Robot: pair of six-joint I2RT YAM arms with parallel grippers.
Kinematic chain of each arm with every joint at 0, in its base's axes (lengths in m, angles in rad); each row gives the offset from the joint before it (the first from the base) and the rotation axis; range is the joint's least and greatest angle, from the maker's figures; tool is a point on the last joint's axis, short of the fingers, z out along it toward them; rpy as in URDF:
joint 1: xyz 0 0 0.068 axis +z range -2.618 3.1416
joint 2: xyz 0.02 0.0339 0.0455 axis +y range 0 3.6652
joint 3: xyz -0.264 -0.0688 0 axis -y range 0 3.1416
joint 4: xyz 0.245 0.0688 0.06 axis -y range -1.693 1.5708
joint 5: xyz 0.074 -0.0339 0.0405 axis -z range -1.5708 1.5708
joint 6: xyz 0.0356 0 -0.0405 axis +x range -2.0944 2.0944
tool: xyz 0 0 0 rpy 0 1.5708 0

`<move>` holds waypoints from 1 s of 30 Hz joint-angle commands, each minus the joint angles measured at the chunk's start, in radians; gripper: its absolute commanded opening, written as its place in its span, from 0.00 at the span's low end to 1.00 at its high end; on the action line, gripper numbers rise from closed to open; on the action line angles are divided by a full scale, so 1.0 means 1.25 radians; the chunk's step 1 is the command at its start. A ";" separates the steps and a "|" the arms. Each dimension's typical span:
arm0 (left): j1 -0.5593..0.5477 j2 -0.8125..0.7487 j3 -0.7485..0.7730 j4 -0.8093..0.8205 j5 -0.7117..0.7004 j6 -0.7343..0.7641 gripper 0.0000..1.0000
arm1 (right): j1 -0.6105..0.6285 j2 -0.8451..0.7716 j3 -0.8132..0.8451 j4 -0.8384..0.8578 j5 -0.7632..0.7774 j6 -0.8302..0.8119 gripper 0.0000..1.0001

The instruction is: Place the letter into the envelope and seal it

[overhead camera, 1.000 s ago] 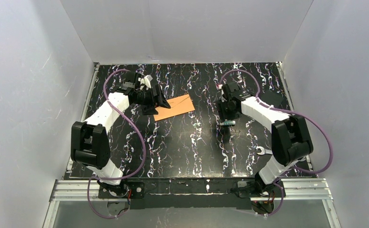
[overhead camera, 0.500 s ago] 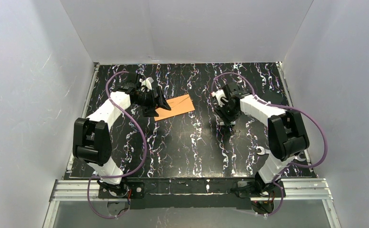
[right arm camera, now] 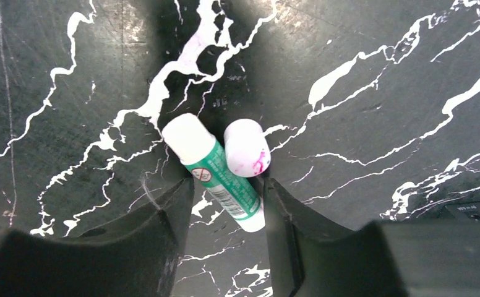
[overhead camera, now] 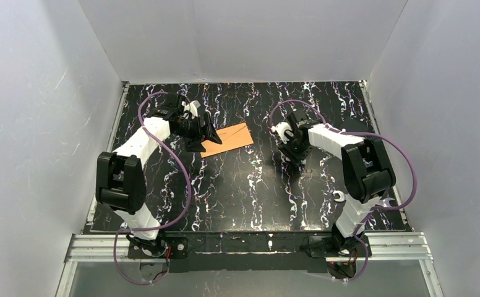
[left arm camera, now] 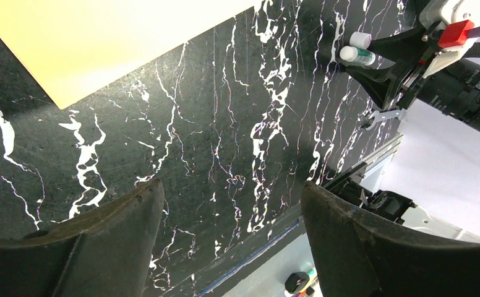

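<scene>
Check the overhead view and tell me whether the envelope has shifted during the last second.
No. The envelope lies at the same spot and angle against the table's white veins as a second ago.

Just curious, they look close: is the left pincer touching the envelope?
Apart. The left wrist view shows bare table between the left pincer and the envelope.
</scene>
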 commanded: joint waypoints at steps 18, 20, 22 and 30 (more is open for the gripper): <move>-0.001 -0.142 -0.043 0.204 0.130 -0.065 0.84 | 0.004 -0.183 0.058 0.038 -0.435 0.173 0.10; -0.004 -0.184 -0.077 0.288 0.167 -0.087 0.85 | 0.005 -0.226 0.034 0.168 -0.493 0.300 0.10; -0.009 -0.215 -0.111 0.376 0.200 -0.113 0.86 | 0.005 -0.260 -0.005 0.340 -0.531 0.453 0.11; -0.041 -0.225 -0.105 0.530 0.327 -0.133 0.89 | 0.048 -0.246 -0.018 0.778 -0.642 0.835 0.18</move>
